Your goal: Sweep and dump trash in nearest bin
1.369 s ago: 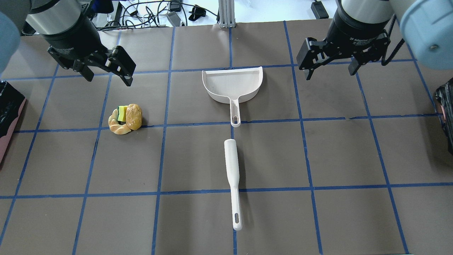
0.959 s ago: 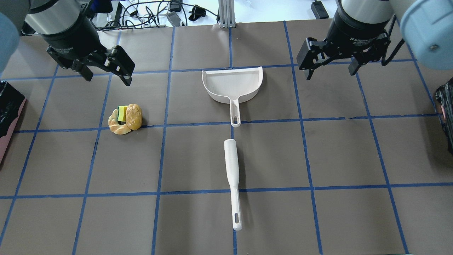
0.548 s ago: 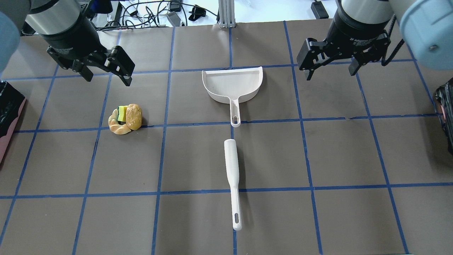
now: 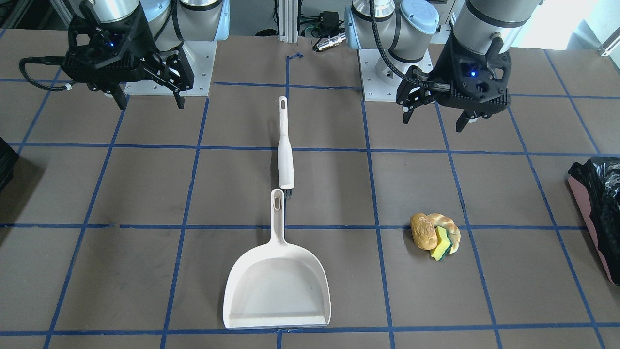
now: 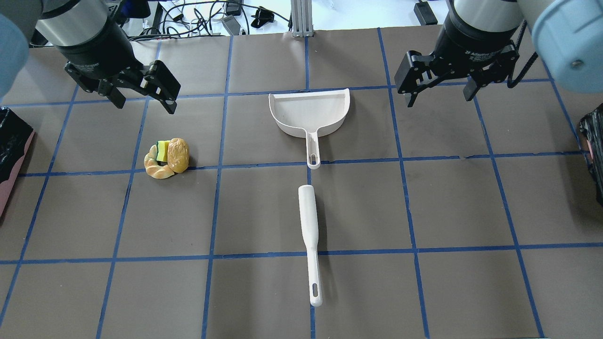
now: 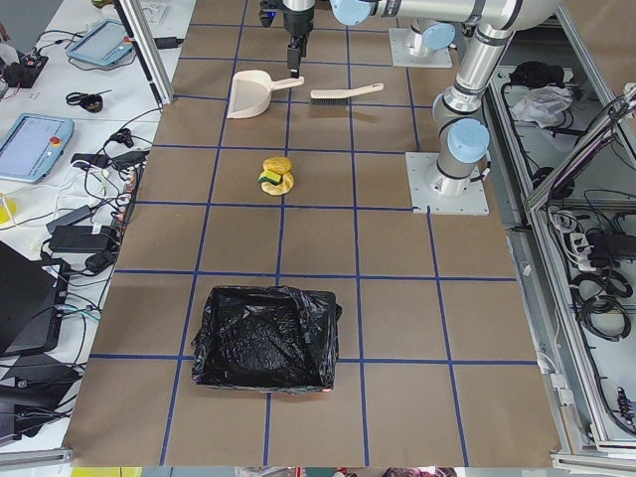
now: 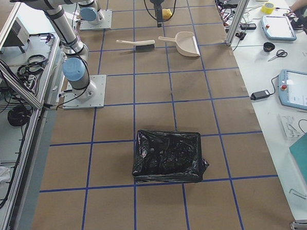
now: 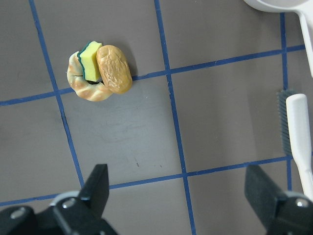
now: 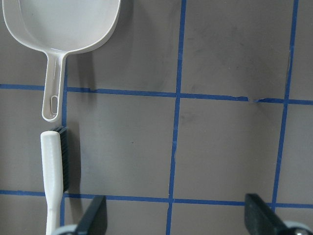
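The trash (image 5: 166,157) is a small pile of a brown lump, a tan braided piece and a yellow-and-green sponge on the table's left part; it also shows in the front view (image 4: 435,232) and the left wrist view (image 8: 100,71). The bin (image 5: 12,150), salmon-pink with a black bag, stands at the left table end (image 4: 598,203) (image 6: 263,338). My left gripper (image 5: 143,104) (image 8: 178,196) is open and empty, above the table behind the pile. My right gripper (image 5: 439,99) (image 9: 176,215) is open and empty, right of the dustpan.
A white dustpan (image 5: 308,113) lies mid-table, handle toward the robot. A white brush (image 5: 309,230) lies in line with it, bristle end near the handle tip. A second black-bagged container (image 5: 594,150) stands at the right table end.
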You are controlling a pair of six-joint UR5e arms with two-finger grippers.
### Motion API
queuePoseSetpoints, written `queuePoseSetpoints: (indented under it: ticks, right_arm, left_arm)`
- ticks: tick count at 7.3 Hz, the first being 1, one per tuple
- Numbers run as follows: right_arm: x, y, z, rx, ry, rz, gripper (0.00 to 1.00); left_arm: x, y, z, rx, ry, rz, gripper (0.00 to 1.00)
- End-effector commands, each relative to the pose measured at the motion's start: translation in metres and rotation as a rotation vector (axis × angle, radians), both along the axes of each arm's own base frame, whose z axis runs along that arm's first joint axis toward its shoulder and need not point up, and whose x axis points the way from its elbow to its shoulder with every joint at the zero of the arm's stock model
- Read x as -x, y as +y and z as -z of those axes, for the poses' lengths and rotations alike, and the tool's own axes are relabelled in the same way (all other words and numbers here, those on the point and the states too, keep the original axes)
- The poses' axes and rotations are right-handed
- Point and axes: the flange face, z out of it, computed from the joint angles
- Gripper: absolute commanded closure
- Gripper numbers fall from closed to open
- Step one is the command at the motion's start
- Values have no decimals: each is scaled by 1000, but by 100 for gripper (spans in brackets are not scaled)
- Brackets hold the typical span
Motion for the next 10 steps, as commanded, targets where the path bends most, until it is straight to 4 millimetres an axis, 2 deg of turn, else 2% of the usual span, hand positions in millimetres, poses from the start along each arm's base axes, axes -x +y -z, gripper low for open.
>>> queuePoseSetpoints:
  ticks: [1, 2, 3, 4, 7, 9, 10]
  right_arm:
    - [0, -1, 0, 5, 2, 1, 0]
    - [0, -1, 0, 6, 0, 3, 0]
    - [0, -1, -1, 9, 1, 1, 0]
    - [0, -2, -5, 19, 2, 3, 0]
    - [2, -2, -6, 19, 8, 5, 0]
    - [2, -2, -4, 10, 7, 9, 0]
    - [2, -3, -6, 14, 2, 18, 0]
  left_arm:
    - [-1, -1, 3, -15, 0, -17, 0]
    - [-4, 3, 0, -17, -9, -22, 0]
    - [-6, 7, 4, -65, -7, -28, 0]
    - [-8, 5, 2, -63, -10, -30, 0]
    - [-2, -4, 17, -70, -4, -83, 0]
    - [-1, -24, 32, -55, 9, -164, 0]
    - [1, -42, 42, -14, 13, -198, 0]
